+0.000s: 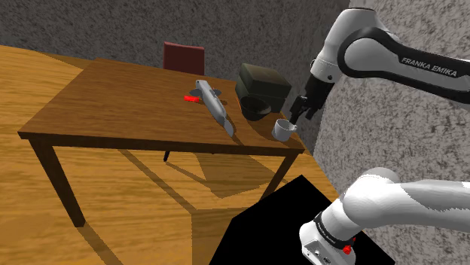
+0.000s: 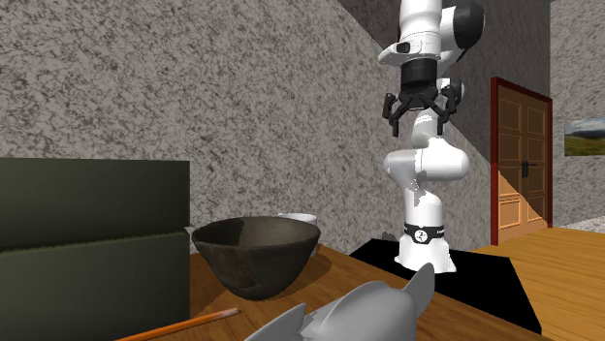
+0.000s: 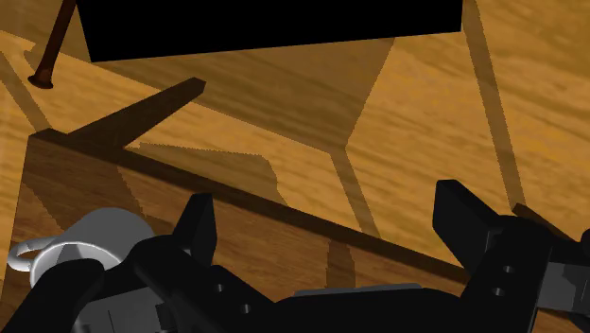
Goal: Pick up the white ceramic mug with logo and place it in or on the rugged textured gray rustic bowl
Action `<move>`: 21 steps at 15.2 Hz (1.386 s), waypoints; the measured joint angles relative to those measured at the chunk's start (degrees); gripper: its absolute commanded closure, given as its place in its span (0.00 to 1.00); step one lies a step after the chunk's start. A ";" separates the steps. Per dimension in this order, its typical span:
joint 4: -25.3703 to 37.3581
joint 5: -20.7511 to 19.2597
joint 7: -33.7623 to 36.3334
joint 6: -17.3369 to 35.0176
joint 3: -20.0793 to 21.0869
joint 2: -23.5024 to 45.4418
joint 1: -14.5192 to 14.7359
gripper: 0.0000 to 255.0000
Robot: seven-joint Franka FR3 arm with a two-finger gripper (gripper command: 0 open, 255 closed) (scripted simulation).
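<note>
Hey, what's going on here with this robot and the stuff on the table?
The white arm hovers over the wooden table, close above the pale mug near its edge. Its jaws are open and hold nothing, and the mug is not between them. The mug stands on the table beside the dark bowl it is meant for, not yet picked up.

White arm (image 1: 410, 202) bears dark joints, black pincer (image 2: 422, 122).
</note>
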 measured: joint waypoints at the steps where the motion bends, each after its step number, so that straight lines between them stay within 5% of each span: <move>1: 0.00 0.00 0.00 0.00 0.00 0.00 0.00 0.00; 21: 3.09 -6.94 -13.43 28.36 -12.58 31.28 -6.66 0.00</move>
